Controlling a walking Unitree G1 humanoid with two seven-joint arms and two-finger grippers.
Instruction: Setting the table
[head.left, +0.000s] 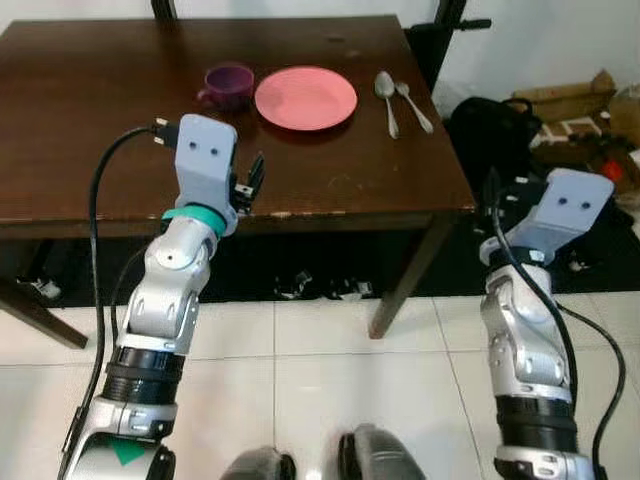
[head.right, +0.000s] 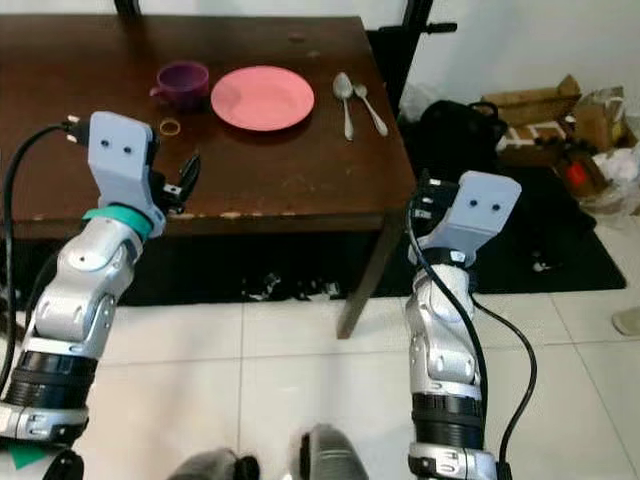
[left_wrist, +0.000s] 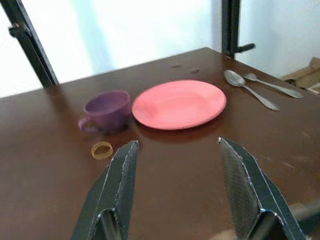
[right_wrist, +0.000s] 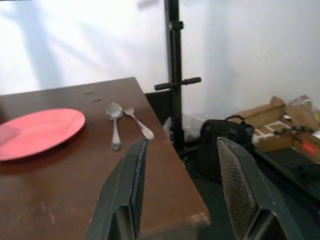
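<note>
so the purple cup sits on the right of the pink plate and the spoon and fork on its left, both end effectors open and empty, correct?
Sides are swapped. In the left eye view the purple cup sits left of the pink plate and the spoon and fork lie on its right. The rest holds: left end effector and right end effector are open and empty.

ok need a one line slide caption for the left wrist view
Open left gripper hovers over the brown table, facing a purple cup, pink plate, spoon and fork.

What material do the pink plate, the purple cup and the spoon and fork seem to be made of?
Round pink plate: probably matte plastic or glazed ceramic, with an even colour and soft sheen. Small purple cup: likely the same. Silver spoon and fork: metal, since they are grey and reflective.
</note>
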